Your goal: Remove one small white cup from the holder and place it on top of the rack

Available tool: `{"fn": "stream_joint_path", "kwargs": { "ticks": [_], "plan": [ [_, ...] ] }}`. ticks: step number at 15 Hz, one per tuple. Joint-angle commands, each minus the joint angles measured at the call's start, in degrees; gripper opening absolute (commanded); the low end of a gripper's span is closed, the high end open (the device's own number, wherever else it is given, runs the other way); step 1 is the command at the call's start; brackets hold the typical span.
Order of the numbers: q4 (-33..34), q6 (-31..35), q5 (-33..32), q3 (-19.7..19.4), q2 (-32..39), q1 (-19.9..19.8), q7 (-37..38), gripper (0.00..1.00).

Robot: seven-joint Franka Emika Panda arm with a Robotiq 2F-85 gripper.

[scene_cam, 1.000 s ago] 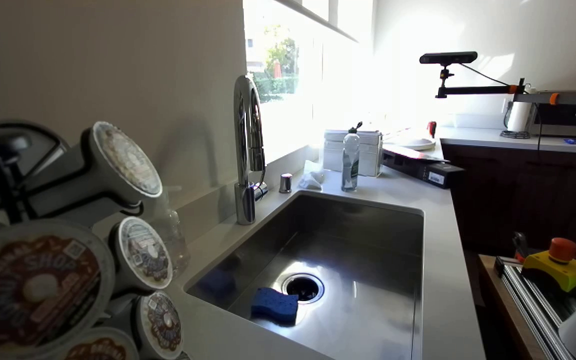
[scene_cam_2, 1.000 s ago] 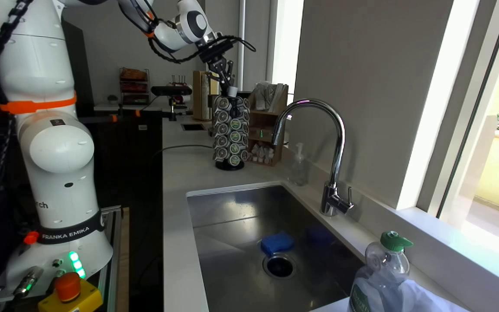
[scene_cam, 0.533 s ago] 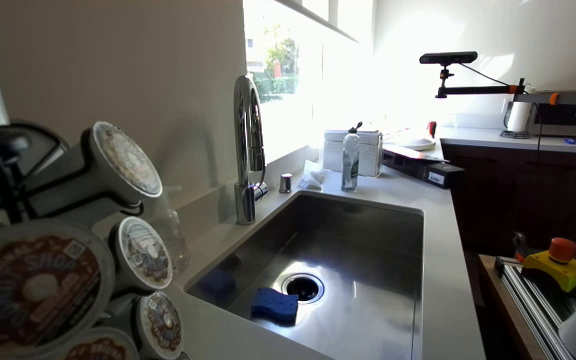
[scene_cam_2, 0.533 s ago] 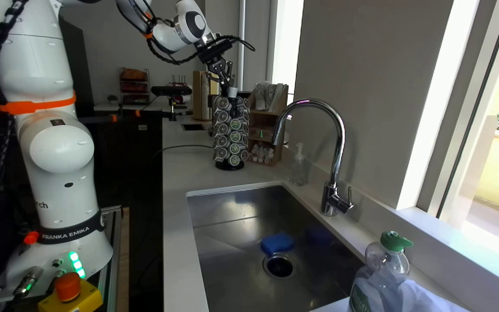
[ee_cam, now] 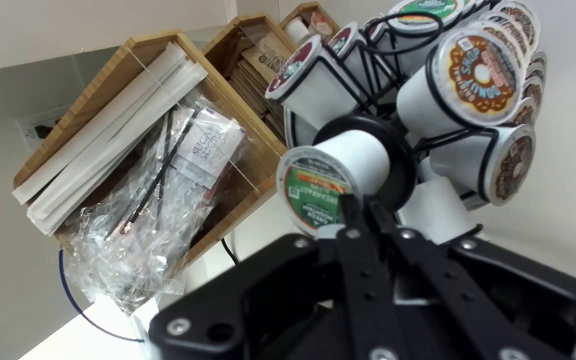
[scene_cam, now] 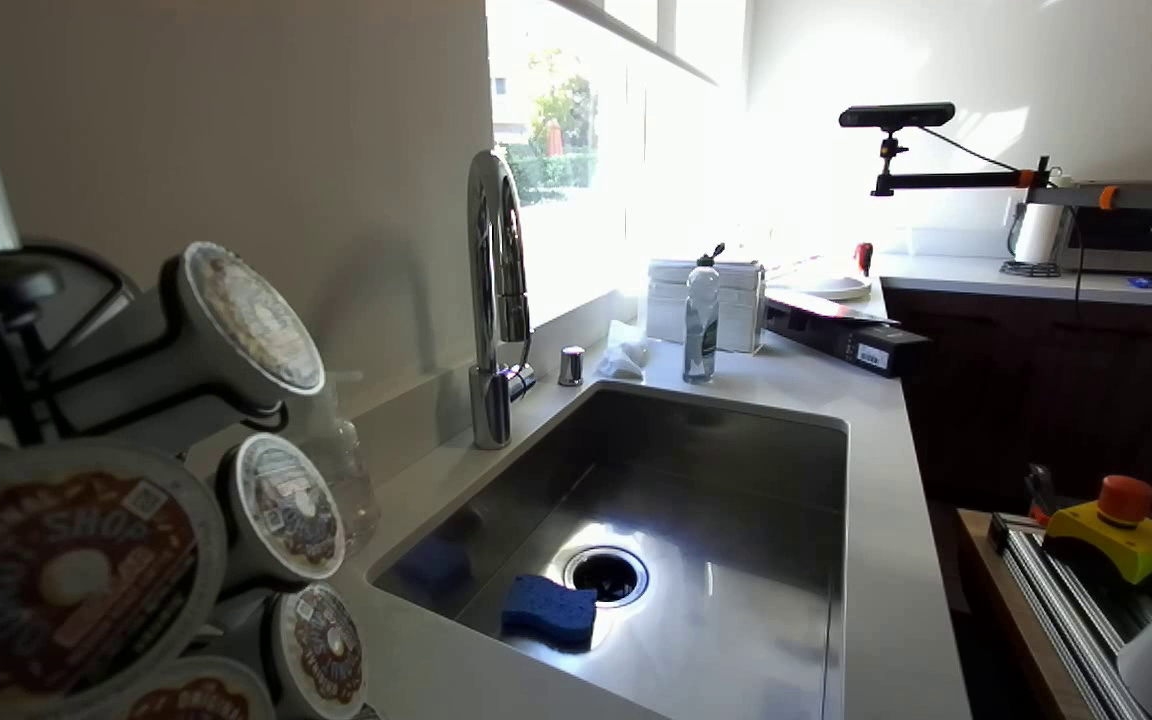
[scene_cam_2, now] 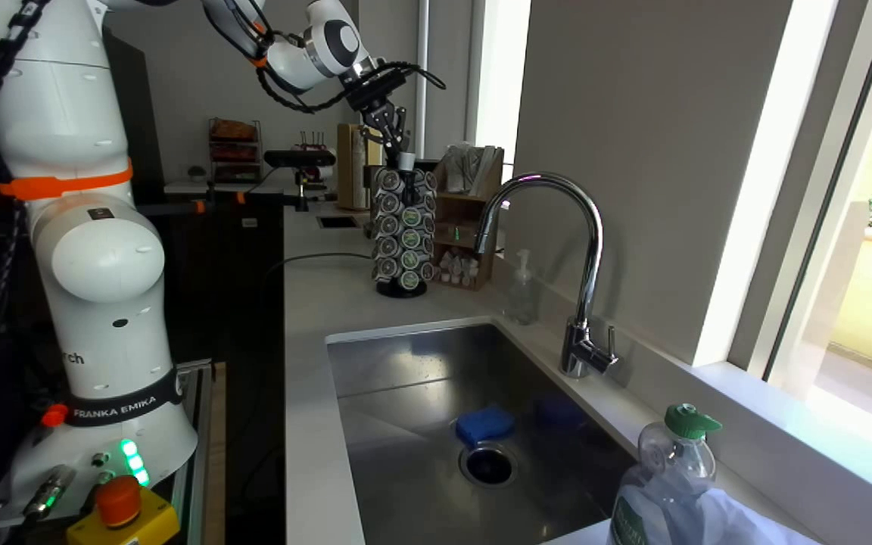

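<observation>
Removal and placing look done: small white cup (ee_cam: 340, 172) upright on top of rack (ee_cam: 402, 167), just below claw (ee_cam: 364, 205). Claw tips close together at cup's rim; cannot tell if clenched bare or pinching. Remaining, likely: confirm release, lift clear without toppling cup.

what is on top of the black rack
A white cup with a green-printed lid stands on the round black top of the rack. The patch under the cup is covered and can't be seen.
</observation>
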Motion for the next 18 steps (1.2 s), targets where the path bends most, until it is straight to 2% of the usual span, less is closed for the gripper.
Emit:
{"fn": "stream_joint_path", "kwargs": {
  "ticks": [1,9,18],
  "plan": [
    [-1.5,0.4,-1.3,0.0,-0.8,0.1,0.1,0.37],
    [-0.6,1.0,-2.1,0.0,-0.3,0.1,0.5,0.98],
    [1.8,2.2,-0.9,0.0,-0.9,0.0,5.0,1.0]
  ]
}}
